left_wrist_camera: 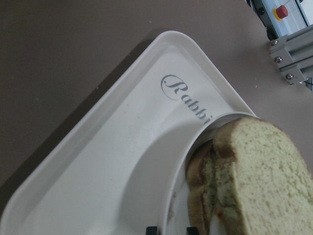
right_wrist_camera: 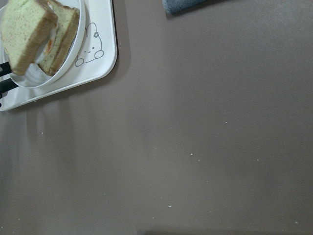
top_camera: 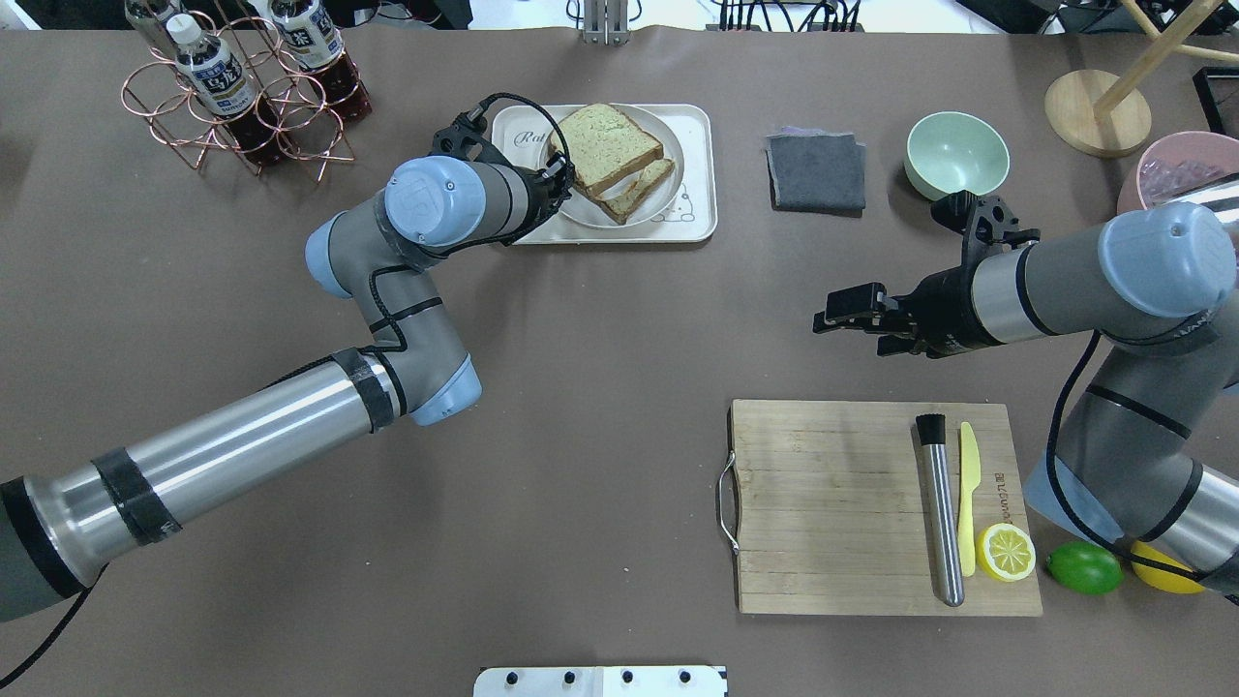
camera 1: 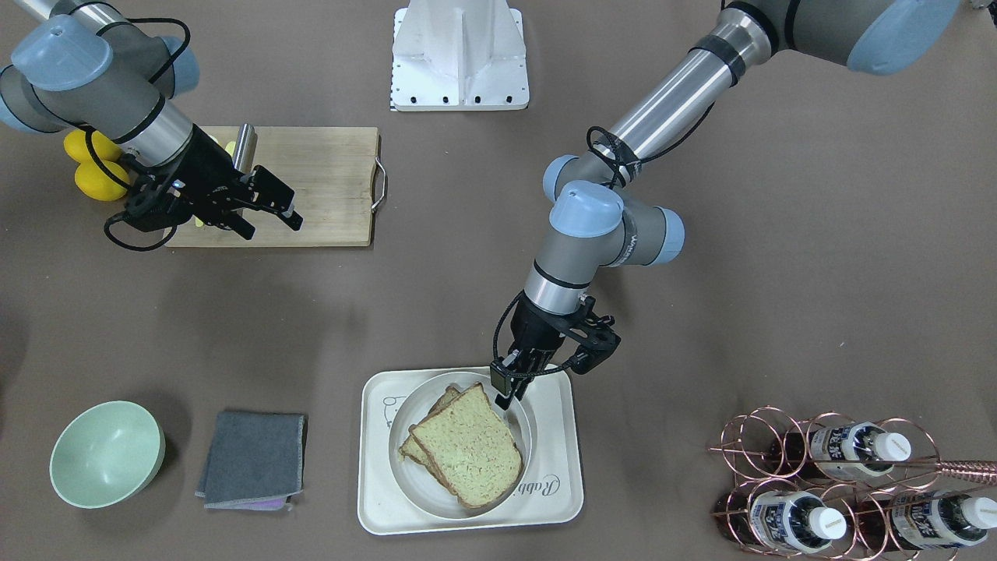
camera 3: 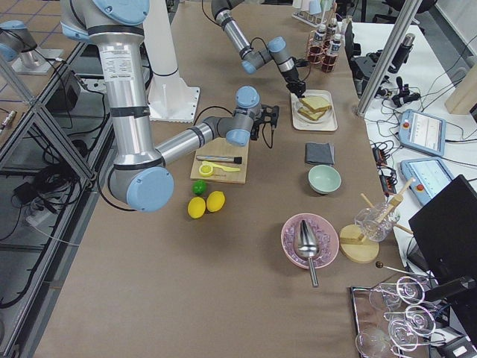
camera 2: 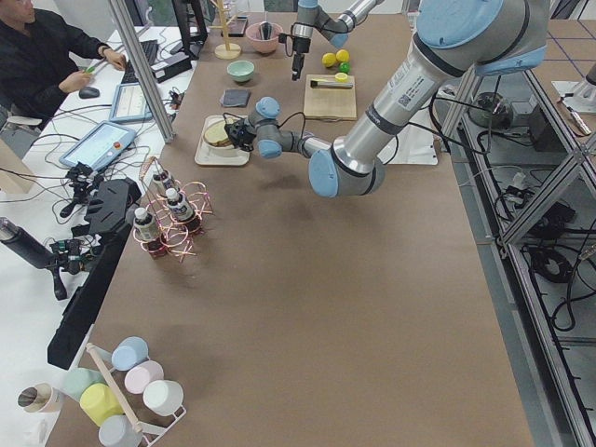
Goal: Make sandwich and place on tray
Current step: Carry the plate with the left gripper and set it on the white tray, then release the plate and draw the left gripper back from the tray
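The sandwich (camera 1: 467, 448) is two speckled tan bread slices, stacked askew on a round grey-white plate (camera 1: 424, 487). A bit of orange shows between the slices in the right wrist view (right_wrist_camera: 50, 44). The plate sits on the cream-white tray (camera 1: 557, 499) with "Rabbit" script (left_wrist_camera: 188, 98). My left gripper (camera 1: 506, 387) is at the plate's near rim, its fingertips (left_wrist_camera: 151, 229) slightly apart on either side of that rim. My right gripper (top_camera: 842, 319) is open and empty above the bare table, well away from the tray (top_camera: 692, 218).
A wooden cutting board (top_camera: 832, 503) holds a metal rod (top_camera: 939, 513), a yellow knife (top_camera: 968, 494) and a lemon half (top_camera: 1007, 552). A lime (top_camera: 1084, 568) lies beside it. A grey cloth (top_camera: 818, 172), a green bowl (top_camera: 956, 155) and a copper bottle rack (top_camera: 242, 87) stand along the far edge.
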### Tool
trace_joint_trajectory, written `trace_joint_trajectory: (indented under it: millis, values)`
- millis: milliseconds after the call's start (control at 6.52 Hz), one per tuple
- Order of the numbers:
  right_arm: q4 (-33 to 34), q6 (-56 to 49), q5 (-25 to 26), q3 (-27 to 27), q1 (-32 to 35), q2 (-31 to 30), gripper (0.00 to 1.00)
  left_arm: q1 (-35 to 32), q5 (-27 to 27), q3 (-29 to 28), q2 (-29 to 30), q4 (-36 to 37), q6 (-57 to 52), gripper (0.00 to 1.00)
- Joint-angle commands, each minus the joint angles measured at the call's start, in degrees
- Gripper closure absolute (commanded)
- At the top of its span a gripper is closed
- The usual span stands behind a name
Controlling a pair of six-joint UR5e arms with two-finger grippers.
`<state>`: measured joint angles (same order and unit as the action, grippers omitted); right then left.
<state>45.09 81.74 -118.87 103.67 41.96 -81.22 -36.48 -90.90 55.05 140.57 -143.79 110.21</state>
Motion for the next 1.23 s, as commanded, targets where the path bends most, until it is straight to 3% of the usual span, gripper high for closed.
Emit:
trace_joint_trajectory:
  millis: [0, 153, 614, 767, 1074]
  values:
    - [0.0, 0.0, 0.0, -0.2, 0.0, 0.3, 0.01, 0.2, 0.3, 0.0, 0.0, -0.1, -0.1, 0.39]
    - [0.0, 0.0, 0.0, -0.2, 0.0, 0.4, 0.01, -0.6, -0.3, 0.3, 0.0, 0.0, -0.2, 0.39]
    - [0.0, 0.6, 0.0, 0.4, -0.1, 0.5, 0.01, -6.7, -9.5, 5.6, -3.6, 0.3, -5.2, 0.39]
    - [0.0, 0.7, 0.0, 0.4, -0.1, 0.5, 0.01, -7.0, -9.7, 7.4, -5.1, 0.4, -6.7, 0.01]
    - [0.0, 0.0, -0.4, 0.0, 0.3, 0.4, 0.01, -9.3, -15.7, 16.0, -12.2, 1.1, -9.1, 0.02]
